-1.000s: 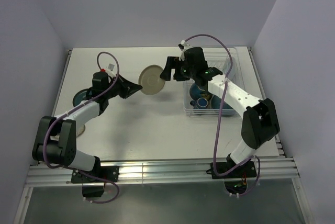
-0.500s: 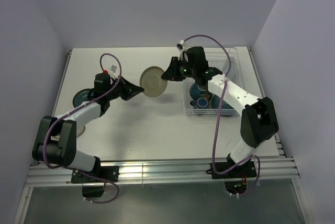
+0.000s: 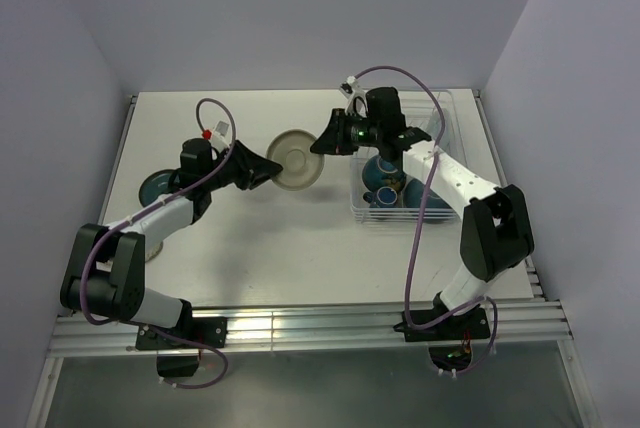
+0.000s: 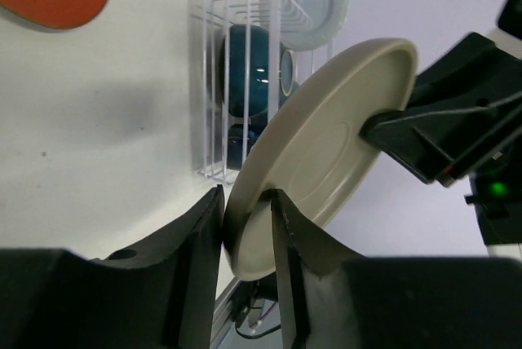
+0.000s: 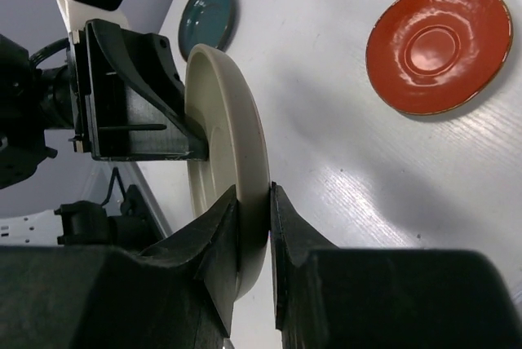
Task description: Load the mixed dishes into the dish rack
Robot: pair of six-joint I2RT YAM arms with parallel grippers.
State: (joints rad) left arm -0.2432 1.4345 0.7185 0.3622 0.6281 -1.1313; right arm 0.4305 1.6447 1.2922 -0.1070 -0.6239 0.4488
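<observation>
Held nearly flat just left of the dish rack [image 3: 362, 213], the matte grey-olive plate [image 3: 296, 159] is clamped at the rim by the right gripper as the left gripper [image 3: 271, 170] lets go of the opposite rim. Only the wrist views show the orange-red plate [image 5: 439, 45] lying flat.

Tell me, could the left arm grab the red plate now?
Probably not yet: the left pincer is still letting go of the grey plate, which the right pincer grips. It must draw clear first to take the red plate.
</observation>
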